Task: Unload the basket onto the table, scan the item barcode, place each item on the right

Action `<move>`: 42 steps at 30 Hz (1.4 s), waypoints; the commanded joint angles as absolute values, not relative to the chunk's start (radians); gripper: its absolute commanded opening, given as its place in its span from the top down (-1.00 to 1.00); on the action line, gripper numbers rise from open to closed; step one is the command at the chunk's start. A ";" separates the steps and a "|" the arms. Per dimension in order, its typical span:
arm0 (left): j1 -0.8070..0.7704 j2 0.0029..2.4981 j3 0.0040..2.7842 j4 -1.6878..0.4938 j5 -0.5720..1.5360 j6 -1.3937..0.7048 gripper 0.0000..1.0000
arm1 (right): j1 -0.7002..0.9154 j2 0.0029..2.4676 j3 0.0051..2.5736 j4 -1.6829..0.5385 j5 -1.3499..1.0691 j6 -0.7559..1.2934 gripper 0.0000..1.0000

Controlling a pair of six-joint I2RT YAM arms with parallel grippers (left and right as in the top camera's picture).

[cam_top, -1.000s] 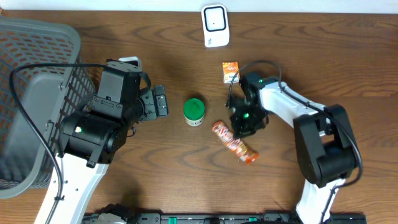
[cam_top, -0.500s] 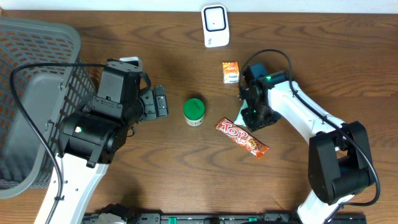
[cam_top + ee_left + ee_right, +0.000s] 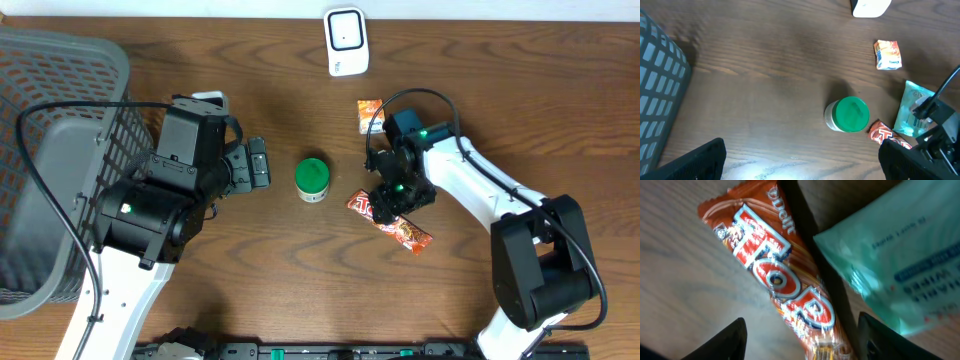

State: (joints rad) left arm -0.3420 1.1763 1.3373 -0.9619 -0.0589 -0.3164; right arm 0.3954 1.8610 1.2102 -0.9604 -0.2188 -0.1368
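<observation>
An orange candy bar [image 3: 402, 229] [image 3: 785, 287] with "TOP" in red letters lies flat on the wooden table, label up. My right gripper [image 3: 390, 200] [image 3: 805, 345] hangs just over its middle, open, with the bar between its two dark fingers and not gripped. The white scanner [image 3: 346, 41] stands at the table's far edge. My left gripper [image 3: 258, 163] [image 3: 802, 165] is wide open and holds nothing, left of a green-lidded jar [image 3: 312, 178] [image 3: 849, 114].
A teal packet [image 3: 900, 255] [image 3: 909, 107] lies right beside the candy bar, partly under my right arm. A small orange packet [image 3: 370, 113] [image 3: 887, 54] sits further back. A grey mesh basket [image 3: 50, 90] fills the left side.
My right gripper went from shut to open. The candy bar shifted right and now lies flat, label up. The gripper swung away toward the back, then came back over the bar's middle.
</observation>
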 commanded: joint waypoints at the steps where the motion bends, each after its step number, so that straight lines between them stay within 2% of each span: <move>1: -0.337 1.182 1.344 -0.964 -0.072 -0.307 -0.96 | 0.387 1.865 1.174 -0.933 -0.250 -0.177 -0.34; 4: -0.337 1.182 1.344 -0.964 -0.072 -0.307 -0.96 | 0.387 1.898 1.163 -0.927 -0.271 -0.202 -0.29; 5: -0.337 1.182 1.344 -0.964 -0.072 -0.307 -0.96 | 0.387 1.913 1.163 -0.928 -0.271 -0.208 -0.20; 7: -0.337 1.182 1.344 -0.964 -0.072 -0.307 -0.96 | 0.387 1.951 1.163 -0.928 -0.271 -0.227 0.07; 10: -0.337 1.182 1.344 -0.964 -0.072 -0.308 -0.96 | 0.386 1.994 1.163 -0.937 -0.271 -0.252 0.60; 13: -0.337 1.182 1.344 -0.964 -0.072 -0.307 -0.96 | 0.386 2.016 1.163 -0.939 -0.266 -0.252 0.98; 20: -0.337 1.182 1.344 -0.964 -0.072 -0.307 -0.95 | 0.387 1.977 1.246 -1.005 -0.142 -0.155 0.97; 26: -0.337 1.182 1.344 -0.964 -0.072 -0.307 -0.96 | 0.407 1.879 1.393 -1.072 0.211 0.023 0.97; 29: -0.337 1.182 1.344 -0.964 -0.072 -0.307 -0.96 | 0.427 1.825 1.406 -1.026 0.415 0.073 0.97; 42: -0.337 1.182 1.344 -0.964 -0.072 -0.308 -0.96 | 0.524 1.872 1.332 -0.765 0.939 0.073 0.97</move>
